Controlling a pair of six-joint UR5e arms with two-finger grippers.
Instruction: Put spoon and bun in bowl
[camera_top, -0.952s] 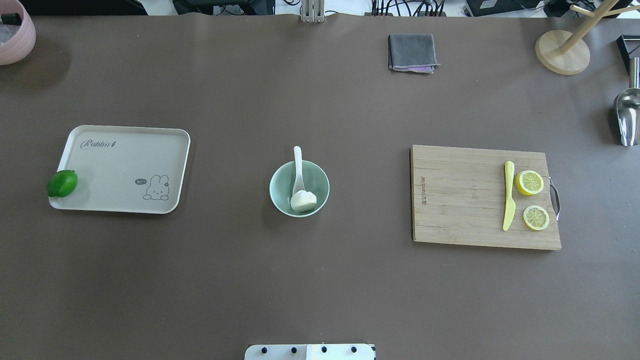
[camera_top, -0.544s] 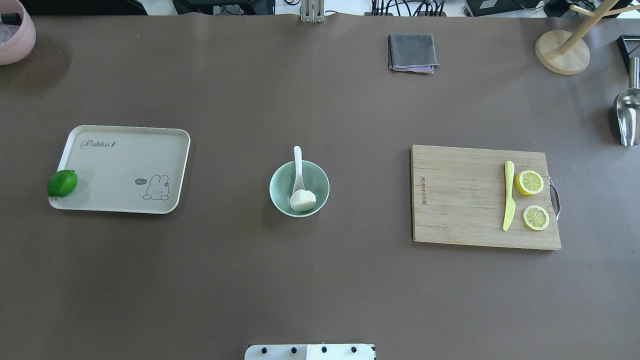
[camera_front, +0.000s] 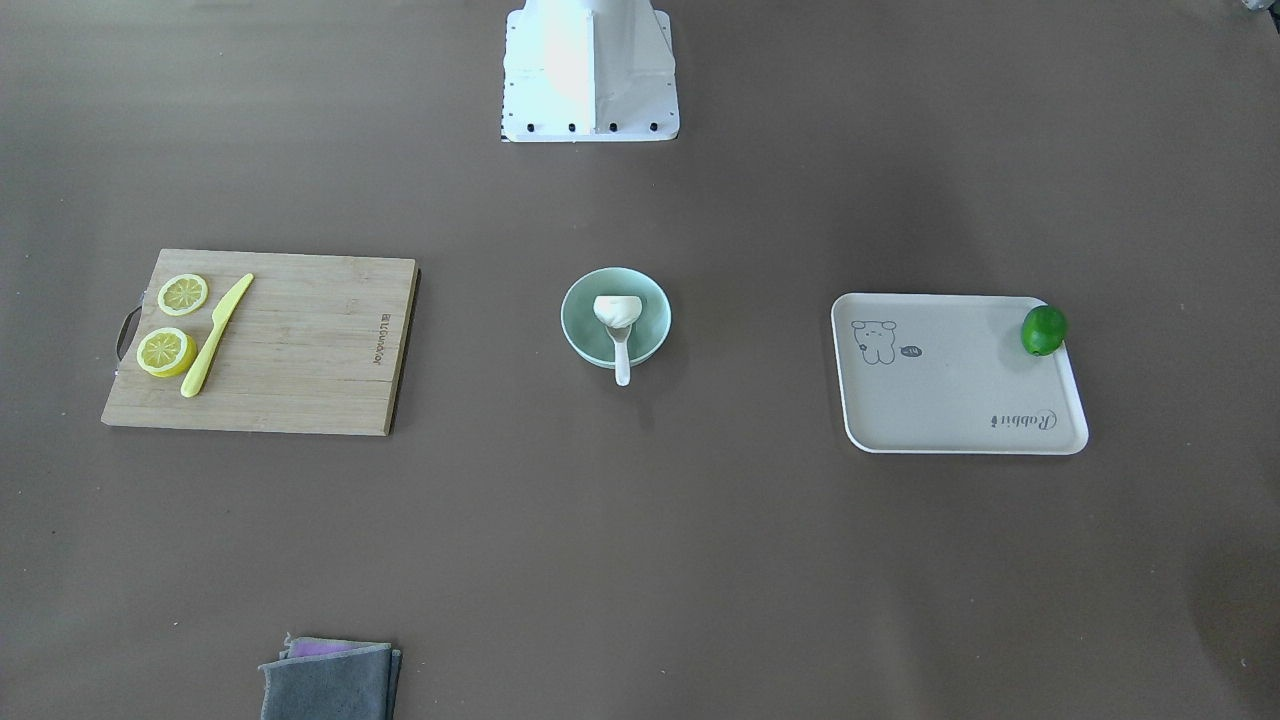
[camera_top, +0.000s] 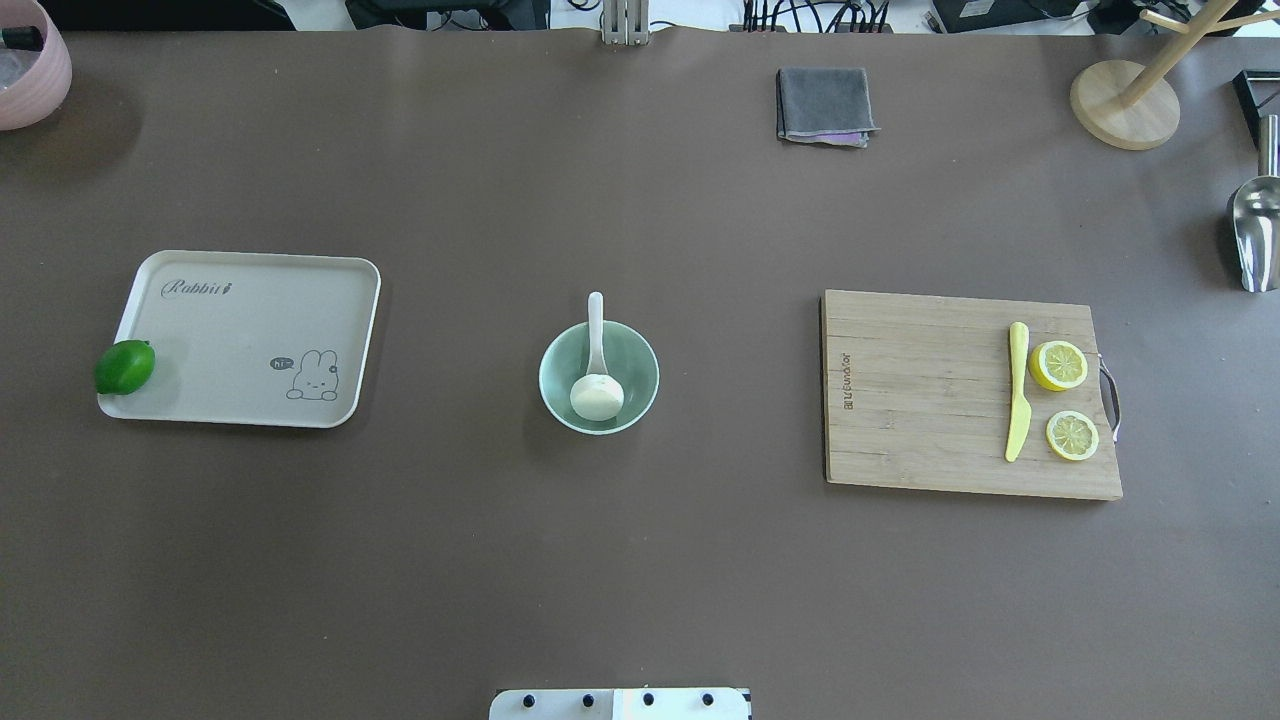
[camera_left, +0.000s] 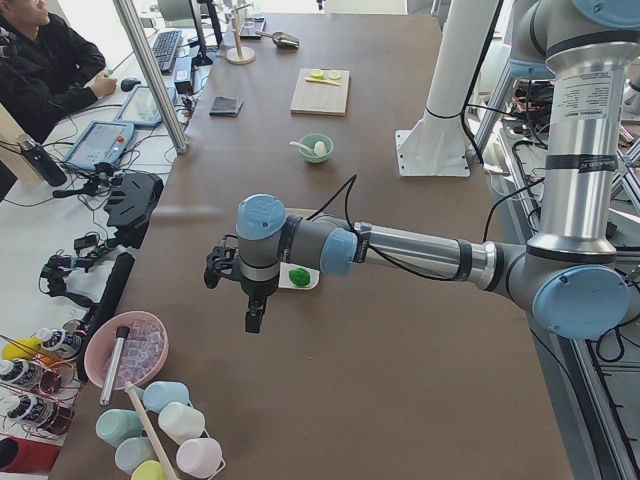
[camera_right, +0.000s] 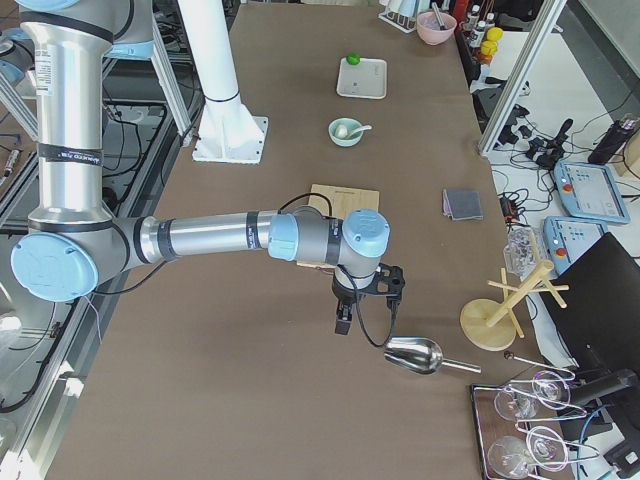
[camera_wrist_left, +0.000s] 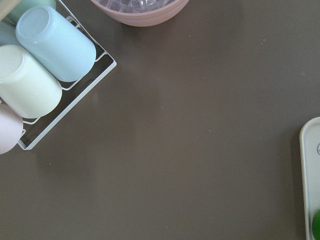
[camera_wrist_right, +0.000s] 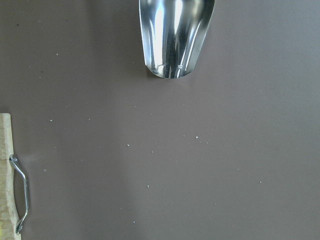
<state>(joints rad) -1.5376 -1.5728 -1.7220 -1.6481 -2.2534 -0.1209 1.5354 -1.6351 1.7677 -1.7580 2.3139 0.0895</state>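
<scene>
The bun (camera_top: 597, 398) rests on the spoon (camera_top: 596, 328) inside the bowl (camera_top: 646, 365) at mid-table, as the left gripper (camera_left: 252, 318) and right gripper (camera_right: 341, 320) hang over opposite table ends, their jaws' spread impossible to tell

Bowl (camera_top: 640, 370) at table centre; the spoon (camera_top: 596, 318) handle juts past its far rim, and the bun (camera_top: 597, 398) sits inside. Bare tabletop (camera_top: 640, 560) borders the bowl on every side. Flanking obstacles stand well apart: tray (camera_top: 250, 340) with lime (camera_top: 124, 366) to the left, cutting board (camera_top: 920, 400) to the right, folded cloth (camera_top: 822, 105) at the far edge.
</scene>
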